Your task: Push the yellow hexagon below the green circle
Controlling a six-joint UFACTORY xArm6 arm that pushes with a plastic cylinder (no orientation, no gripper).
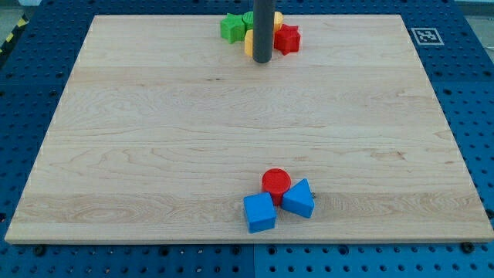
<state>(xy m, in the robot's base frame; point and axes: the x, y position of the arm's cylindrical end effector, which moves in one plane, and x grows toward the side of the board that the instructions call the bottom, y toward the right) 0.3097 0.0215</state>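
My rod comes down from the view's top and my tip rests on the board just below a cluster of blocks. A yellow block, partly hidden by the rod, sits right at the tip's left. Another bit of yellow shows at the rod's right. A green block peeks out behind the rod; its shape is hidden. A green star-like block lies to its left. A red star-like block lies to the rod's right.
Near the view's bottom centre lie a red circle, a blue cube and a second blue block, touching each other. The wooden board sits on a blue perforated table with a marker tag at top right.
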